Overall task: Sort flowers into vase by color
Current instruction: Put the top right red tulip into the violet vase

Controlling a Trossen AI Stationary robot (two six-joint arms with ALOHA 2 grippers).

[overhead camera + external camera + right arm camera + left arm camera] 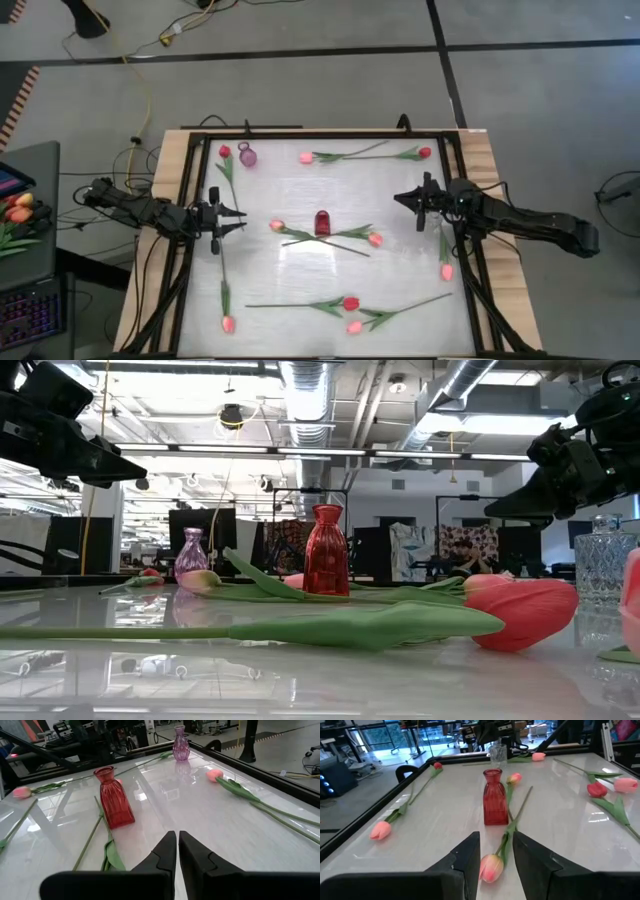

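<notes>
Low view: red ribbed vase (326, 550) upright mid-table, small purple vase (191, 553) to its left, farther back. Red tulip (525, 612) lies across the foreground, long green leaf (370, 626) pointing left. Clear cut-glass vase (606, 565) at right. Arms hang above both upper corners.

- Tulips (349, 303) lie flat and scattered across the white table (red, pink and orange-pink heads on thin green stems).
- Red vase (323, 222) stands upright at the middle, two crossed tulips (372, 238) just beside it.
- Purple vase (247, 156) stands near the far edge, beside a red tulip (225, 152).
</notes>
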